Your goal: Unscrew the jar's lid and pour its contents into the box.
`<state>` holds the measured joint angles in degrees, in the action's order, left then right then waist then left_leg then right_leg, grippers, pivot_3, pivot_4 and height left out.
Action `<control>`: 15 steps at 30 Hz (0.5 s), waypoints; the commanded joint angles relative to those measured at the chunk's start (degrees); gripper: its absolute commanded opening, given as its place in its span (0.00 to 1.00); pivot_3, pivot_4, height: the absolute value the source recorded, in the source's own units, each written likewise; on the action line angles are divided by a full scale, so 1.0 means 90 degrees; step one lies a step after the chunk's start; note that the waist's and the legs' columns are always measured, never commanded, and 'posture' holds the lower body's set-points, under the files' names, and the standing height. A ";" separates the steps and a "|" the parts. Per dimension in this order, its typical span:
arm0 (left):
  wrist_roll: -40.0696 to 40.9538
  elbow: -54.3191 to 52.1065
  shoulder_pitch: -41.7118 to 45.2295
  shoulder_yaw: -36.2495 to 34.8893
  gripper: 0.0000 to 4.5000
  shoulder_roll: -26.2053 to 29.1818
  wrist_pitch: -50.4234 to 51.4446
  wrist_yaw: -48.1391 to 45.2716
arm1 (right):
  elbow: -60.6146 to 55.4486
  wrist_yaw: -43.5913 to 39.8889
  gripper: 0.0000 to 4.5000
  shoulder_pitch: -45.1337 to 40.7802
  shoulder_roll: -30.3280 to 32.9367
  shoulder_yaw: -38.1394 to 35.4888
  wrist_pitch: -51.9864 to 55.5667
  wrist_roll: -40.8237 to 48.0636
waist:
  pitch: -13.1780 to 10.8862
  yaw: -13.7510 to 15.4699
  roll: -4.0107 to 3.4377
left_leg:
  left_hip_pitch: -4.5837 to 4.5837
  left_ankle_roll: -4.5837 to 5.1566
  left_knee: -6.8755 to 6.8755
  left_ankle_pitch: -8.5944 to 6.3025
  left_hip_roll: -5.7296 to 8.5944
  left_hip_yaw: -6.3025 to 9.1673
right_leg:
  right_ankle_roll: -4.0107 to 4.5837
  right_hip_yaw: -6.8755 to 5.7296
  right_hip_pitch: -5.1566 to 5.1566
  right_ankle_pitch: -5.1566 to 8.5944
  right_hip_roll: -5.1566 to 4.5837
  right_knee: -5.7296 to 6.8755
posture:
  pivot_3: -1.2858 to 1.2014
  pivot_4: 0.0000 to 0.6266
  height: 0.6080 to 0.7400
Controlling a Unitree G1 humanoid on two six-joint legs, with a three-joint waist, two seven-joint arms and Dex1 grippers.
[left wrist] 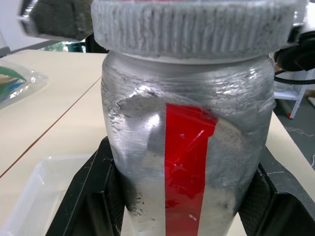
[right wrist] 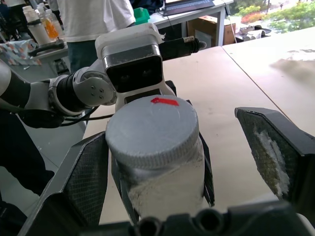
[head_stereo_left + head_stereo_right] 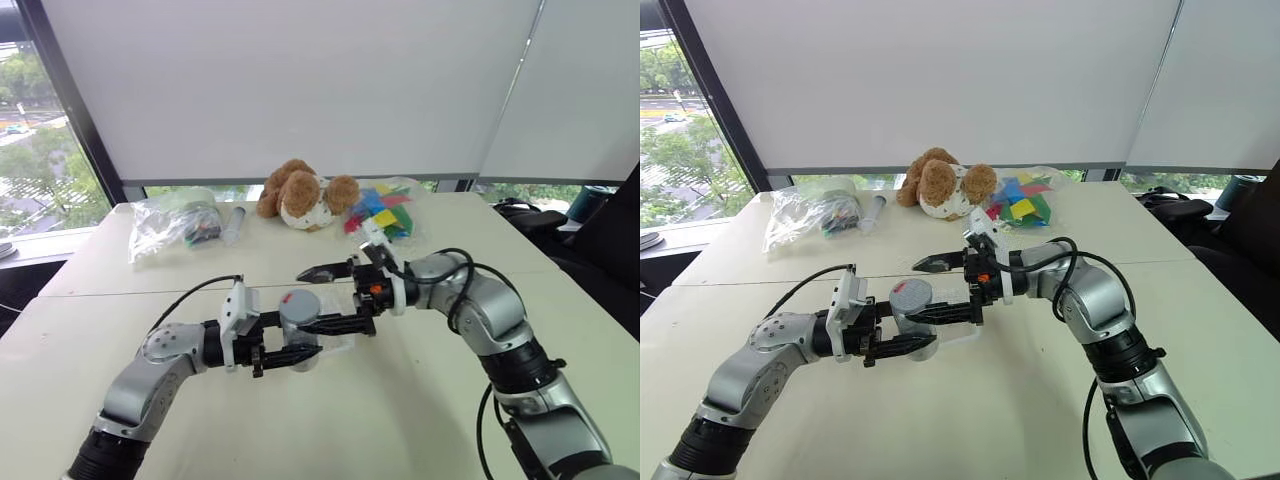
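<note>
My left gripper (image 3: pixel 297 342) is shut on the jar (image 3: pixel 299 325), a silver-grey cylinder with a red stripe (image 1: pixel 184 172), and holds it upright a little above the table. Its black fingers (image 1: pixel 86 196) press the jar's lower sides. The grey ribbed lid (image 2: pixel 151 132) sits on the jar, with a small red mark on top. My right gripper (image 3: pixel 322 297) comes in from the right, open, its jaws straddling the lid. One finger (image 2: pixel 81 184) lies close beside the lid; the other (image 2: pixel 275 155) stands well apart. The clear box (image 1: pixel 32 194) lies on the table to the right of the jar and a little behind it. The contents are hidden.
At the table's far side sit a brown plush toy (image 3: pixel 300 197), a clear bag of coloured pieces (image 3: pixel 385 210), another clear bag (image 3: pixel 175 222) and a clear tube (image 3: pixel 234 222). A person (image 2: pixel 98 19) stands beyond the table's near side. Black cables hang from both wrists.
</note>
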<state>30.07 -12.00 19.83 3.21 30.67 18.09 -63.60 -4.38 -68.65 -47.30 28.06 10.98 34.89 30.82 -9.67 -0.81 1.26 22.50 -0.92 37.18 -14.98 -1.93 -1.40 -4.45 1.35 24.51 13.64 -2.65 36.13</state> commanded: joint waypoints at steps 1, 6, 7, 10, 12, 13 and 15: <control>0.0061 -0.0223 0.0018 -0.0091 0.50 0.0063 -0.0096 -0.0027 | -0.0062 -0.0115 0.99 0.0011 0.0086 -0.0278 -0.0098 0.0153 | 0.0000 -0.0001 0.0000 | 0.0000 0.0000 0.0000 0.0000 0.0000 0.0000 | 0.0000 0.0000 0.0000 0.0000 0.0000 0.0000 | 0.52 0.24 1.00; 0.0073 -0.0240 0.0010 -0.0093 0.50 0.0077 -0.0087 -0.0014 | -0.0251 -0.0292 0.99 0.0102 0.0210 -0.0380 0.0129 0.0429 | 0.0000 0.0000 0.0000 | 0.0000 0.0000 0.0000 0.0000 0.0000 0.0000 | 0.0000 0.0000 0.0000 0.0000 0.0000 0.0000 | 0.52 0.24 1.00; 0.0076 -0.0247 0.0002 -0.0097 0.50 0.0082 -0.0086 -0.0015 | -0.0324 -0.0331 0.99 0.0106 0.0228 -0.0419 0.0216 0.0555 | 0.0000 0.0000 0.0000 | 0.0000 0.0000 -0.0001 0.0000 0.0000 0.0000 | 0.0000 0.0000 0.0000 0.0000 0.0000 0.0000 | 0.52 0.24 1.00; 0.0085 -0.0252 -0.0016 -0.0105 0.50 0.0094 -0.0083 -0.0020 | -0.0605 -0.0267 0.99 0.0021 0.0193 -0.0437 0.0525 0.0843 | 0.0000 0.0000 0.0000 | 0.0000 0.0000 0.0000 0.0000 0.0000 0.0001 | 0.0000 0.0000 0.0000 0.0000 0.0000 0.0000 | 0.52 0.24 1.00; 0.0089 -0.0244 -0.0016 -0.0095 0.50 0.0085 -0.0086 -0.0020 | -0.0646 0.0061 0.99 -0.0124 -0.0061 -0.0292 0.0508 0.0685 | 0.0000 -0.0022 0.0000 | -0.0001 0.0000 -0.0001 0.0000 -0.0001 0.0001 | 0.0000 0.0000 0.0000 0.0000 0.0001 0.0000 | 0.52 0.24 1.00; 0.0089 -0.0241 -0.0016 -0.0088 0.50 0.0079 -0.0088 -0.0021 | -0.0609 0.0260 0.99 -0.0204 -0.0197 -0.0209 0.0511 0.0564 | 0.0000 -0.0033 0.0000 | -0.0002 0.0000 -0.0002 0.0000 -0.0001 0.0001 | 0.0000 0.0000 0.0000 0.0000 0.0001 0.0000 | 0.52 0.24 1.00; 0.0091 -0.0238 -0.0014 -0.0072 0.50 0.0069 -0.0087 -0.0025 | -0.0508 0.0481 0.99 -0.0310 -0.0389 -0.0060 0.0421 0.0337 | 0.0000 -0.0031 -0.0001 | -0.0003 0.0000 -0.0003 0.0000 -0.0002 0.0002 | 0.0001 0.0000 0.0001 0.0000 0.0003 0.0003 | 0.52 0.24 1.00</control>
<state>30.11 -12.18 19.80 3.23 31.13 18.10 -63.62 -8.19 -66.00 -48.18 25.37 9.90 39.52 34.88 -9.67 -1.08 1.26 22.47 -0.92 37.16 -14.98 -1.95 -1.37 -4.44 1.35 24.52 13.64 -2.62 36.16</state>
